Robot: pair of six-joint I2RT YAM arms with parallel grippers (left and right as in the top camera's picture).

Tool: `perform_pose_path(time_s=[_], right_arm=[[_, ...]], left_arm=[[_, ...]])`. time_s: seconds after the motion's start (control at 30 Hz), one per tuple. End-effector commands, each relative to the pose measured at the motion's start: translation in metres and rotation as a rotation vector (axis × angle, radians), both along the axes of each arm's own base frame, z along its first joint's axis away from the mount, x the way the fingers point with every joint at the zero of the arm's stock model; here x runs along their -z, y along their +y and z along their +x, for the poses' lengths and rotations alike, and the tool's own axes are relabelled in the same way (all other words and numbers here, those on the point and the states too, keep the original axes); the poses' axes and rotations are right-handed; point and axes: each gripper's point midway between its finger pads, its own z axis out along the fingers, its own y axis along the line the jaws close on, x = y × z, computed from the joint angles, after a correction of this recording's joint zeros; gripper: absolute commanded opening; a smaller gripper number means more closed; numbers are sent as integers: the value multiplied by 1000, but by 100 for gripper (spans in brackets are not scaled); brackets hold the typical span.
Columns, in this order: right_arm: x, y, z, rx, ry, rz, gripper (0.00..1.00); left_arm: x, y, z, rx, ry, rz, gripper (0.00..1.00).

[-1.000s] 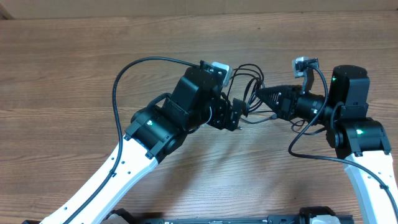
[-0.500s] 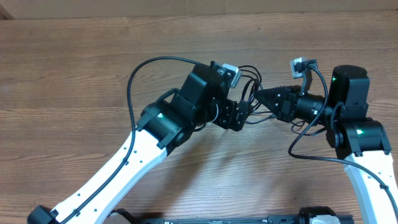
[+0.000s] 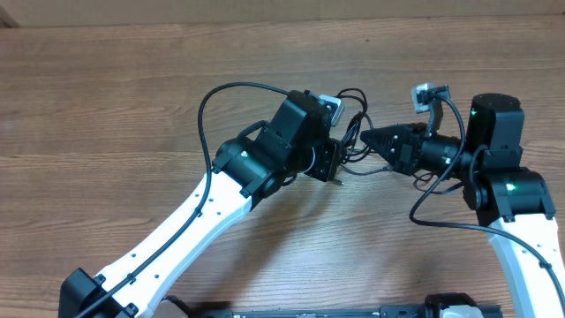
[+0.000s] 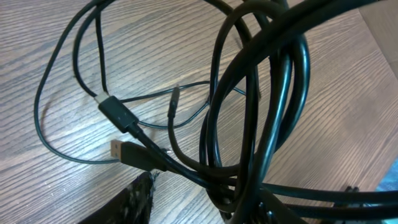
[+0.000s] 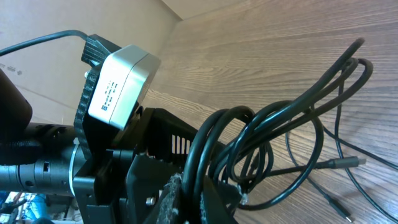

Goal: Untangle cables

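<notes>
Several thin black tangled cables (image 4: 212, 93): right gripper (image 3: 365, 138) clamped on them, left gripper (image 3: 337, 168) just beside them, its grip unclear. We part them slowly, no jerks.

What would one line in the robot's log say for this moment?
cables: looped bundle between both grippers, one plug lying on table | right gripper: shut on cables | left gripper: at bundle, grip unclear | stage: tangled
</notes>
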Motion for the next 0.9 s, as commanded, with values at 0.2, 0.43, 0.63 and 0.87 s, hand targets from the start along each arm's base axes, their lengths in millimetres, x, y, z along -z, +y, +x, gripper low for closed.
perform_pose_path(time_s=[0.2,0.43,0.63,0.87], right_arm=[[-4,2,-4,-29,-24,4,4],[-3,1,-4,-22,-22,-1,4],[3,-6,4,34,-20,-47,5],[10,-10,4,60,8,-72,38]], left_arm=[[-1,5,9,-29,-12,15,26],[-2,1,4,-3,0,-3,4],[-7,-4,0,41,-4,-24,4],[-33,-19,-4,104,-50,-132,4]])
